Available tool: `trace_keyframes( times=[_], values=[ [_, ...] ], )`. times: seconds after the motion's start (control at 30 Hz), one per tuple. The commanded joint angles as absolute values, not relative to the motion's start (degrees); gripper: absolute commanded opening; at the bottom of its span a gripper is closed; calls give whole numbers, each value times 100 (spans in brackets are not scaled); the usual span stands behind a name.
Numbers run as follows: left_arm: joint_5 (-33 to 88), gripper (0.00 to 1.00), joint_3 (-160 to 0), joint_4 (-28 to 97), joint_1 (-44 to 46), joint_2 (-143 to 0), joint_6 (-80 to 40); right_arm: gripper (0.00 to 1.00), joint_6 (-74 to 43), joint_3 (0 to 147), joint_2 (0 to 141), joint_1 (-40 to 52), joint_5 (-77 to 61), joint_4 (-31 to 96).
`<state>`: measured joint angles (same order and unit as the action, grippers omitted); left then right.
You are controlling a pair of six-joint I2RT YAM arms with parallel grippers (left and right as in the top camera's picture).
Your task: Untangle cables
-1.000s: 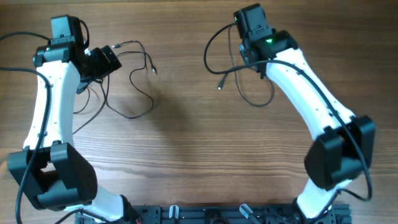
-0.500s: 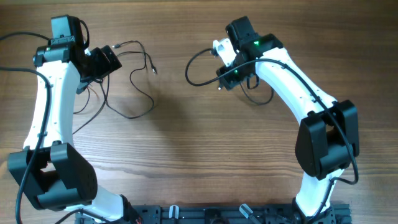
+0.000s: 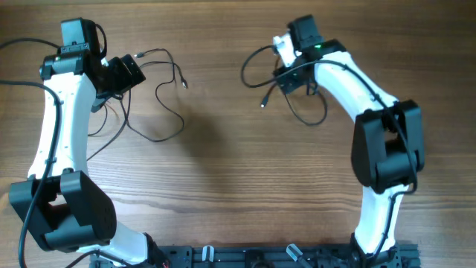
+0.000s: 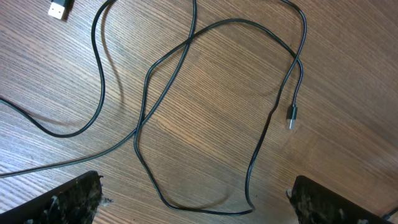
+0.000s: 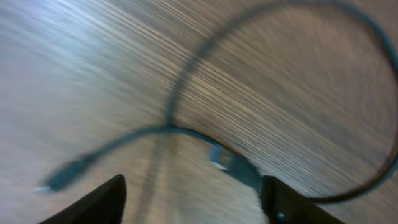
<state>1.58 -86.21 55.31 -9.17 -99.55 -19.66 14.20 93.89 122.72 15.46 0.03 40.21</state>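
Note:
Two groups of thin black cables lie on the wood. One cable (image 3: 167, 112) loops beside my left gripper (image 3: 131, 71), its small plug (image 3: 184, 84) pointing right. The left wrist view shows this cable (image 4: 186, 50) crossing itself, with a silver-tipped plug (image 4: 291, 117). A low loop of it lies between the wide-open fingers of my left gripper (image 4: 196, 202). The other cable (image 3: 249, 63) curls under my right gripper (image 3: 286, 71), its plug (image 3: 262, 104) loose below. In the blurred right wrist view, my right gripper (image 5: 193, 205) stands open, a plug end (image 5: 229, 163) close to its right finger.
A silver USB plug (image 4: 59, 9) lies at the top left of the left wrist view. Thicker black arm cables run off the left edge (image 3: 18, 45) of the table. Both arm bases (image 3: 245, 257) stand along the near edge.
My right gripper has opened from shut. It swung left with the cable loop, then back right and down. The left arm has not moved.

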Motion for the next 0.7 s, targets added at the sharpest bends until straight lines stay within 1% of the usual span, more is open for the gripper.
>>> trace_keyframes(
  times=[0.0,0.1,0.3,0.43,0.53,0.57,0.63,0.67],
  values=[
    [207,100,-8611,5533,-913,-10009,-2016,68,1424,9319,12436,1061,-746,3983],
    [207,100,-8611,5533,-913,-10009,-2018,64,1525,9317,12438,858,-1175,4010],
    [207,100,-8611,5533,-913,-10009,-2018,64,2178,9096,12440,961,-1256,3868],
    [204,100,-8611,5533,-913,-10009,-2018,64,2248,8510,12440,978,-517,2873],
    [207,100,-8611,5533,-913,-10009,-2018,62,2250,8235,12440,976,-427,2281],
    [207,100,-8611,5533,-913,-10009,-2018,57,2250,8202,12440,978,-429,2193],
    [207,100,-8611,5533,-913,-10009,-2018,45,2233,8202,12440,978,-432,2165],
    [204,100,-8611,5533,-913,-10009,-2018,34,2226,8204,12440,978,-449,2167]
  ],
)
